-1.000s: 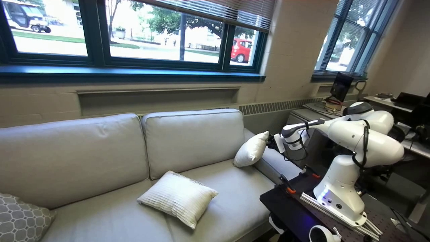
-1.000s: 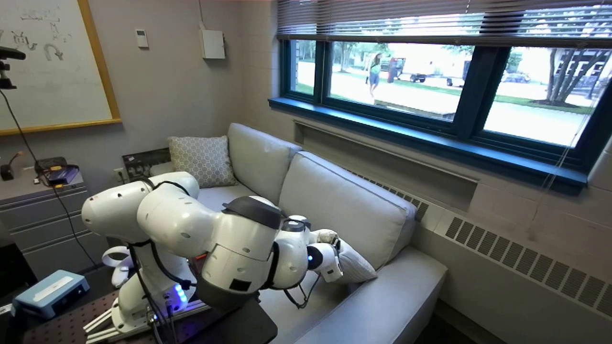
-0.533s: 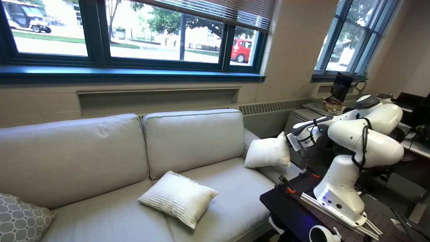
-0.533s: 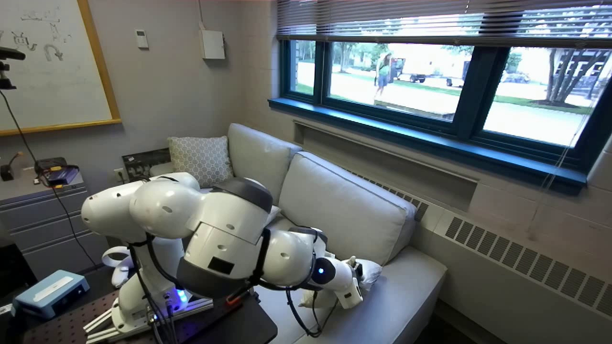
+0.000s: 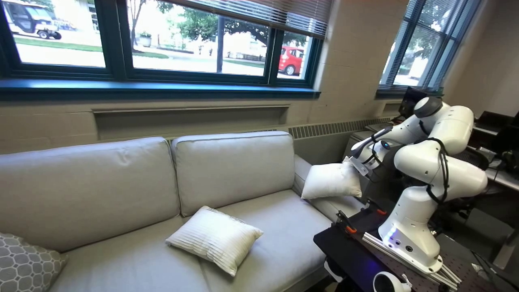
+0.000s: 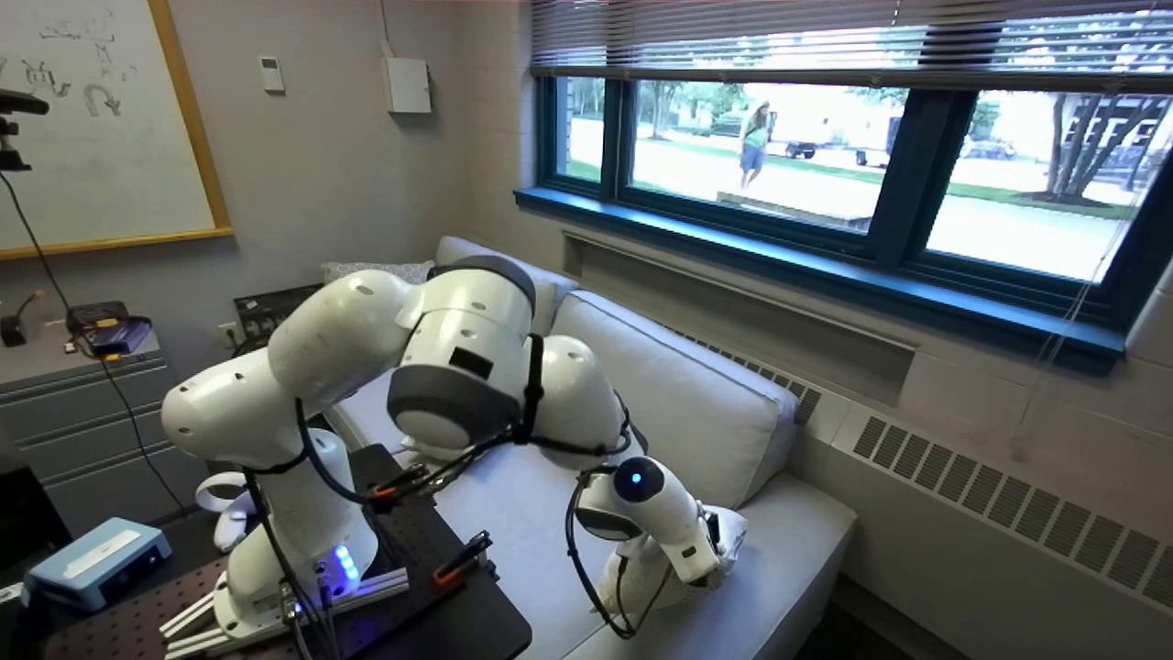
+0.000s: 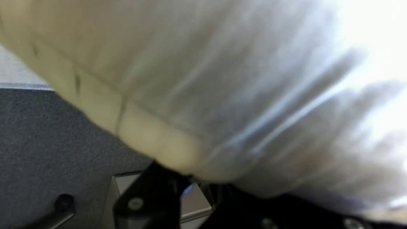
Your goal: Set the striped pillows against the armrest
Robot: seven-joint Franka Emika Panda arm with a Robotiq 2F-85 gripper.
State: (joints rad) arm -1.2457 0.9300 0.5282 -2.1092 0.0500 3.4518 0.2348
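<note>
Right of centre in an exterior view, the pincer (image 5: pixel 350 161) is clenched on the upper right corner of the held pillow (image 5: pixel 330 181). That pillow overlaps the armrest (image 5: pixel 334 205) in the frame; whether the two touch cannot be told. In the wrist view the held pillow fills the upper part, its edge against the black fingers (image 7: pixel 155 192). The loose pillow (image 5: pixel 215 239) lies on the seat (image 5: pixel 288 229), lower centre in an exterior view, well apart from the armrest. A grey cushion (image 5: pixel 28 263) sits lower left, a black counter (image 5: pixel 344 248) lower right.
</note>
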